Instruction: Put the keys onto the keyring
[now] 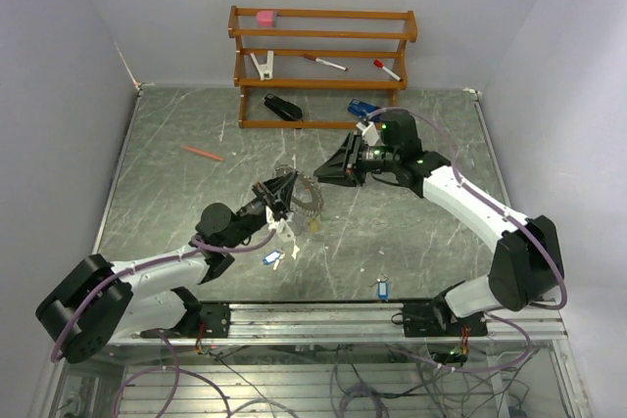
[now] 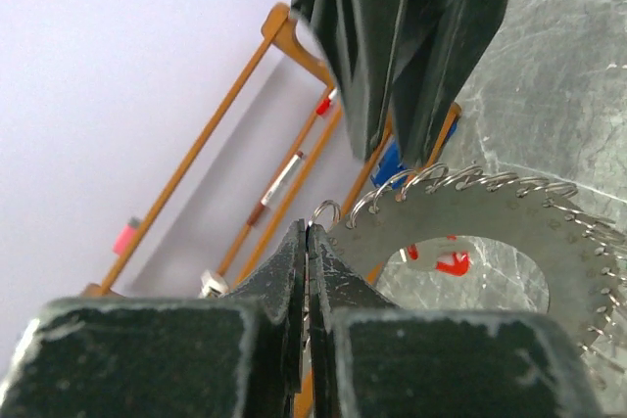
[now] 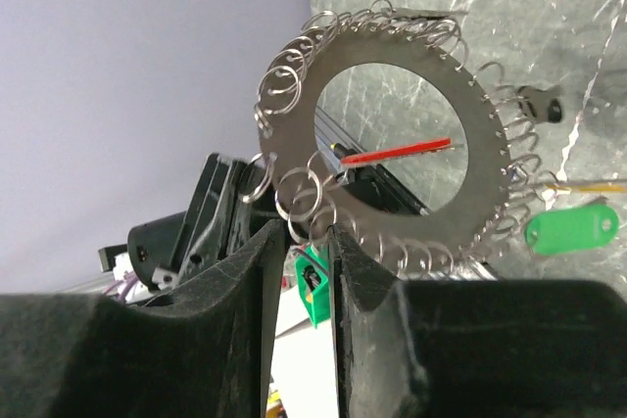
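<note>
The keyring (image 1: 306,195) is a flat metal disc with a big hole, fringed with small split rings, held up on edge above the table. My left gripper (image 1: 281,193) is shut on its rim (image 2: 338,234), and one small ring (image 2: 326,210) pokes out above the pinch. From the other side my right gripper (image 1: 335,169) reaches the keyring (image 3: 480,178); its jaws stand a narrow gap apart with small rings (image 3: 294,191) at the tips. A green tag (image 3: 571,227) hangs from the disc. Two blue-tagged keys (image 1: 272,258) (image 1: 382,289) lie on the table near the arm bases.
A wooden rack (image 1: 323,56) stands at the back with a pink block, markers and a clip on it. A black stapler (image 1: 282,107) and a blue object (image 1: 361,108) lie at its foot. An orange-red pen (image 1: 203,153) lies to the left. The white parts by the keyring are my left gripper's camera mount.
</note>
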Controlling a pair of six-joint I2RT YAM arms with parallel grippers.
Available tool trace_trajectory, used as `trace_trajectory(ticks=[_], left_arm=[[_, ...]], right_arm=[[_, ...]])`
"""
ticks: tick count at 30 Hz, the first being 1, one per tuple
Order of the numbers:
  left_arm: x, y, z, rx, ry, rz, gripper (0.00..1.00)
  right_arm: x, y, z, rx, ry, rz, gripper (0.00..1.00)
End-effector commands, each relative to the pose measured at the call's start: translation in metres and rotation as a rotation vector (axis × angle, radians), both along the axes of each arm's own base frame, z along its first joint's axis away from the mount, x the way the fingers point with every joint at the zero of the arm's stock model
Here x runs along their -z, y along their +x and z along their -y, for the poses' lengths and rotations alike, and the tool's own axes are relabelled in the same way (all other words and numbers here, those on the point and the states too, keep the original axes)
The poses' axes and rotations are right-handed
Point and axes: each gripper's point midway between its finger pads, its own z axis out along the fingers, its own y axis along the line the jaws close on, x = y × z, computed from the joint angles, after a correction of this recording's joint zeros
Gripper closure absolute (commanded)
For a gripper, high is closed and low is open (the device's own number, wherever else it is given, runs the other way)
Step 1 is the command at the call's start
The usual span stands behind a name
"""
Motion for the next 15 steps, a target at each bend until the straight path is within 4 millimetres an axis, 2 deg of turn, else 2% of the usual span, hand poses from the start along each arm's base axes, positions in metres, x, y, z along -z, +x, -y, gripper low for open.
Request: trace_trajectory(ticks=[1, 8, 12, 15], left_arm=[[-0.039, -0.023, 0.006, 0.061, -0.026, 0.25, 0.93], [-0.035, -0.026, 0.004, 0.055, -0.014, 0.256, 0.93], [-0.034, -0.026, 0.003, 0.055, -0.029, 0.231, 0.93], [-0.037, -0.015, -0.004, 0.001, -0.083, 0.152, 0.93]], right_arm=[[-0.012, 0.004, -0.02, 0.014, 0.032, 0.003, 0.77], [-0.027, 0.002, -0.027, 0.001, 0.039, 0.018, 0.84], [-0.023, -0.001, -0.023, -0.006, 0.009, 0.032, 0.81], [-0.014, -0.002, -0.015, 0.015, -0.044, 0.073, 0.77]])
